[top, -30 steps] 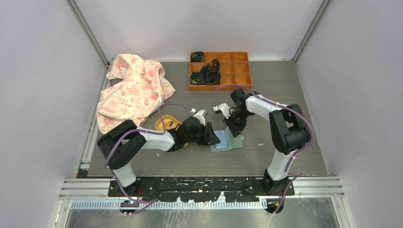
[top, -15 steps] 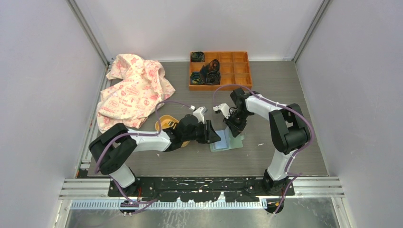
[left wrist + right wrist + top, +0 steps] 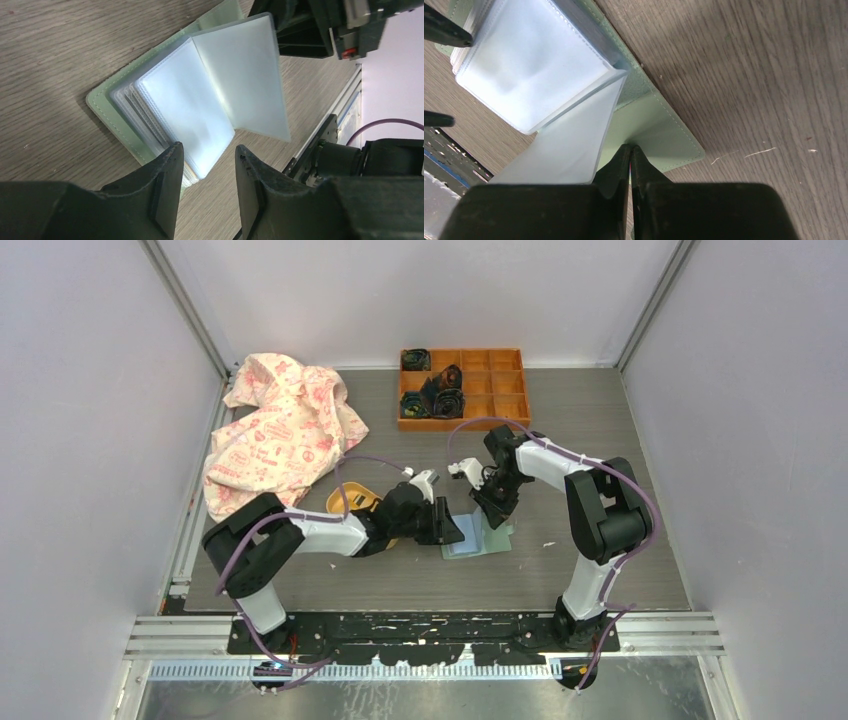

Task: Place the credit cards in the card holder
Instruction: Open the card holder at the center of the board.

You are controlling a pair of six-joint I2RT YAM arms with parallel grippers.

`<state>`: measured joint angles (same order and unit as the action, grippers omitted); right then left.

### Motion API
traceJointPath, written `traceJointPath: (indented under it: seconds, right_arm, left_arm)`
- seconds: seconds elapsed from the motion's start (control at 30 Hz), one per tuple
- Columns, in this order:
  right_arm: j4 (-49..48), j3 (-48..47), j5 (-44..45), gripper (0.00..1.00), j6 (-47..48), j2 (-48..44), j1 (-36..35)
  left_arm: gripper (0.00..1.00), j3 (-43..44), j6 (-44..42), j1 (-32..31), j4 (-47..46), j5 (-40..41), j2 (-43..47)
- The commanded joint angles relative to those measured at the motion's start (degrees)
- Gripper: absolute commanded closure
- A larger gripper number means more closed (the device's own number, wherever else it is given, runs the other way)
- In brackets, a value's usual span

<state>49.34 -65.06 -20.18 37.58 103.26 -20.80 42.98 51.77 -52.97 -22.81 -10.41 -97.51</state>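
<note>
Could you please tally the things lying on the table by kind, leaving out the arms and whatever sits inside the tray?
patterned cloth: 1
orange compartment tray: 1
yellow-orange dish: 1
mint-green card holder: 1
Total: 4

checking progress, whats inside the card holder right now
The card holder lies open, showing a stack of clear sleeves, one leaf lifted. The top two look empty, with nothing showing through them. The sleeves stacked underneath are covered, so their contents cannot be told.
</note>
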Motion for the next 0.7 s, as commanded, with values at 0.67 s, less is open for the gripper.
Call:
traceJointPath:
  seconds: [0.67]
  right_arm:
    - [2.3,-3.0,-5.5,0.87,-1.7,-2.0,0.3]
  left_arm:
    - [0.56,8.4,1.9,0.1,-6.0,-6.4,-8.5]
